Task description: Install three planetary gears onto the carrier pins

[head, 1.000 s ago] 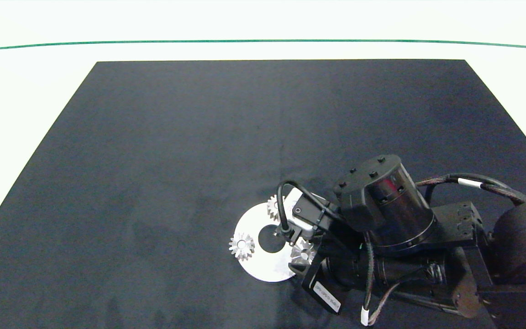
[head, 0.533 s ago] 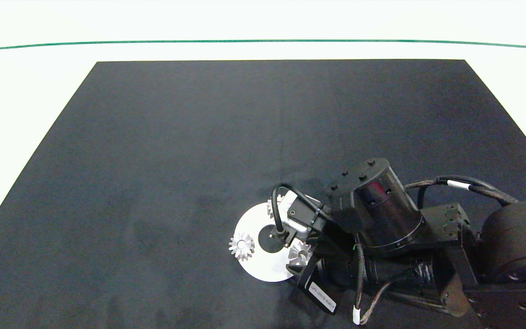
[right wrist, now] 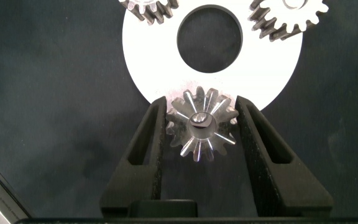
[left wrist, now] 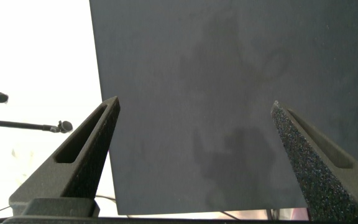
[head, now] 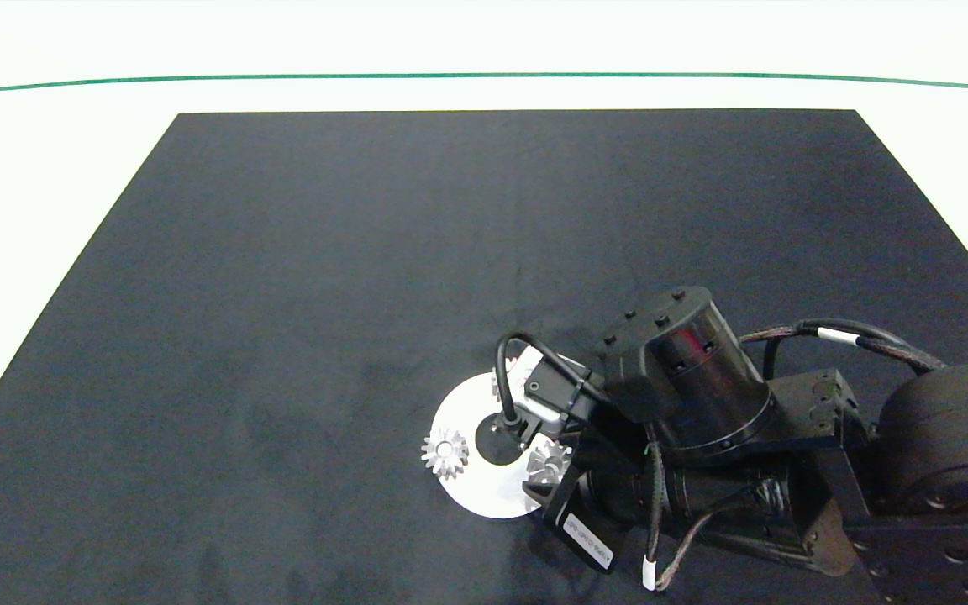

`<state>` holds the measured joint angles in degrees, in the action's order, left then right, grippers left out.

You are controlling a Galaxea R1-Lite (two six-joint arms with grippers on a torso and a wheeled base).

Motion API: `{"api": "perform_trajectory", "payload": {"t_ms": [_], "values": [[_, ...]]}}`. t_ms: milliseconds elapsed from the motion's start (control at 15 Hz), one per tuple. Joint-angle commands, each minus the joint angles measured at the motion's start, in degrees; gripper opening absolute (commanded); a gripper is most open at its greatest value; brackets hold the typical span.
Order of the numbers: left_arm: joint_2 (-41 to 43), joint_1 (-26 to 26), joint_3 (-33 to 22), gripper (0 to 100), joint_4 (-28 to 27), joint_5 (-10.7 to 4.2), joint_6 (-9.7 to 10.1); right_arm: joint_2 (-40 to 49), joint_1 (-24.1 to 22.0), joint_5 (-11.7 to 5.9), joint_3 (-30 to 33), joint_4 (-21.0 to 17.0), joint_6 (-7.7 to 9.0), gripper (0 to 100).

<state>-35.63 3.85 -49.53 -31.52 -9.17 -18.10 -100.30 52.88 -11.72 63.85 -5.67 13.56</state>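
Observation:
A flat white disc (head: pixel 484 496) (right wrist: pixel 142 68) lies on the black mat. Two silvery planetary gears sit on it, one at its left edge (head: pixel 445 454) and one at its far edge (head: pixel 501 380), half hidden by my right wrist. In the right wrist view they are cut off by the frame (right wrist: pixel 149 6) (right wrist: pixel 289 14). My right gripper (right wrist: pixel 202 102) is shut on the third gear (right wrist: pixel 202 124) (head: pixel 549 465), held slightly tilted over the disc's near right rim. A small grey tip (right wrist: pixel 199 119), apparently a carrier pin, shows in its centre hole. The other pins are hidden. My left gripper (left wrist: pixel 195 106) hangs open over the mat's edge.
The black mat (head: pixel 324 294) covers most of the white table, whose bare strip (head: pixel 47 168) runs along the left and far sides. My right arm (head: pixel 702 395) reaches in from the lower right and covers the mat there.
My right arm has shifted a little to the left, carrying the held gear further in over the disc's rim. The other two gears and the disc have not moved.

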Motion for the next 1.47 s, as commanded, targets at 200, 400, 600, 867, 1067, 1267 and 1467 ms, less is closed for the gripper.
{"api": "perform_trajectory", "payload": {"t_ms": [200, 400, 600, 867, 1067, 1267, 1467], "values": [[0.0, 0.1, 0.0, 100, -0.2, -0.06, -0.09, -0.7, 0.0, -0.06, 0.0, 0.0, 0.07, 0], [0.1, 0.1, -0.1, 100, -0.2, -0.06, -0.09, -1.0, 0.1, -0.06, 0.6, 0.0, 0.07, 0], [0.3, 0.1, -0.1, 100, -0.2, -0.06, -0.09, -1.1, 0.1, -0.06, 0.8, 0.0, 0.07, 0], [0.3, 0.1, -0.1, 100, -0.2, -0.06, -0.09, -1.5, 0.0, 0.03, 0.5, 0.0, -0.02, 0], [0.3, 0.1, -0.1, 100, -0.2, -0.06, -0.09, -1.6, 0.1, 0.03, 0.5, 0.0, -0.02, 0], [0.3, 0.1, -0.1, 100, -0.1, -0.06, -0.09, -2.0, 0.0, 0.03, 0.5, 0.0, -0.02, 0], [0.6, 0.1, -0.2, 100, -0.2, -0.06, -0.09, -2.3, 0.0, -0.06, 0.5, 0.0, -0.02, 0]]}}
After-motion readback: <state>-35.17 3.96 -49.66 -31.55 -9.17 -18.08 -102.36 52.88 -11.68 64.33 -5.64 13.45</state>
